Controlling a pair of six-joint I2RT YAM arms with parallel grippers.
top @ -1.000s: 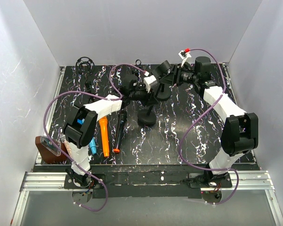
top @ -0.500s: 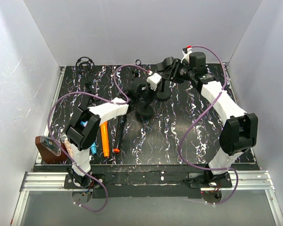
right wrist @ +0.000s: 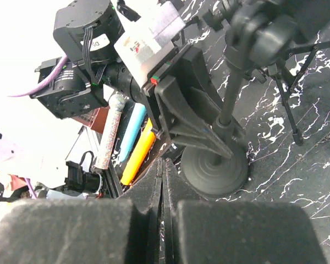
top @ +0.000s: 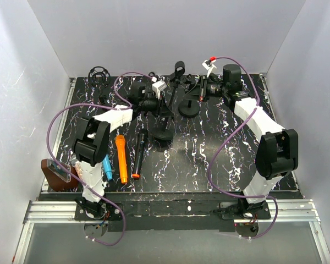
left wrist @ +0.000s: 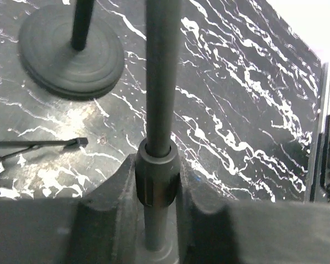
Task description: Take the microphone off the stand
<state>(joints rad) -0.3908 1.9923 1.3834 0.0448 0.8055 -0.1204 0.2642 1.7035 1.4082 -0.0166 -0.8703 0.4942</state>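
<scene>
A black stand with a round base (top: 162,136) and a thin pole (left wrist: 160,82) is in the middle of the table. Its dark clip head (top: 179,69) is at the top; I cannot tell if a microphone sits in it. My left gripper (top: 160,109) is shut on the pole's lower collar (left wrist: 157,179). The right wrist view shows this grip above the base (right wrist: 214,165). My right gripper (top: 200,91) is shut and empty (right wrist: 164,170), just right of a second stand base (top: 188,108).
Loose microphones lie at the left: black with an orange tip (top: 138,152), orange (top: 121,159), blue (top: 107,168) and glittery (top: 75,165). A brown block (top: 55,173) sits at the front left edge. A round cage mount (top: 98,72) stands at the back left.
My left gripper has swung left with the stand in it, and the stand head now sits further left and back. My right gripper has shifted slightly near the second stand.
</scene>
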